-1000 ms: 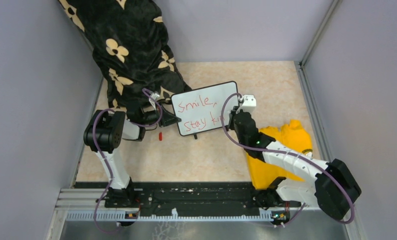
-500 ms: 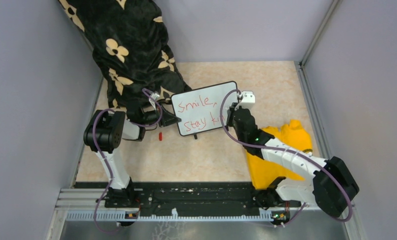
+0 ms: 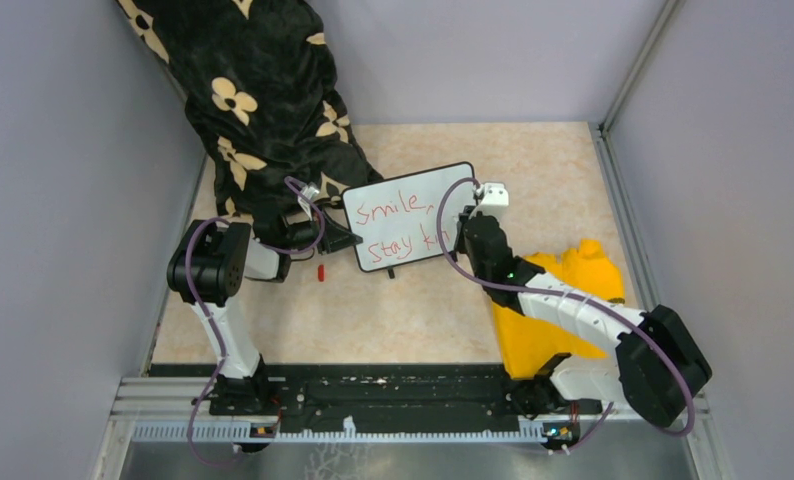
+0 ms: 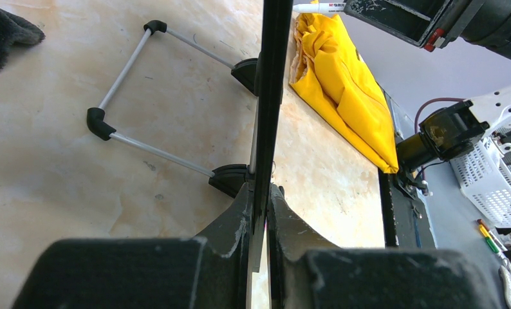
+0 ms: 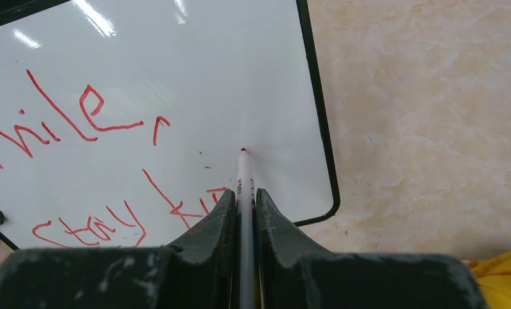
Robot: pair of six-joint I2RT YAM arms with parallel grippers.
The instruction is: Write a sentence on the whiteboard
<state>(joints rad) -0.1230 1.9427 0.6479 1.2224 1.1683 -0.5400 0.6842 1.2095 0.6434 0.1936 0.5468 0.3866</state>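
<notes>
The whiteboard stands tilted on its wire stand in the middle of the table. My left gripper is shut on its left edge; in the left wrist view the board runs edge-on between that gripper's jaws. The sentence reads "Smile," and below it "Stay kin" in red, as it also does in the right wrist view. My right gripper is shut on a white marker. Its red tip points at blank board right of the comma. Whether it touches, I cannot tell.
A yellow cloth lies under my right arm. A black cloth with cream flowers hangs at the back left, near the left gripper. A small red cap lies on the table below the board's left corner. Grey walls close in three sides.
My right wrist has moved slightly away from me and to the left along the board's right part, the marker with it. The left arm and the board have not moved.
</notes>
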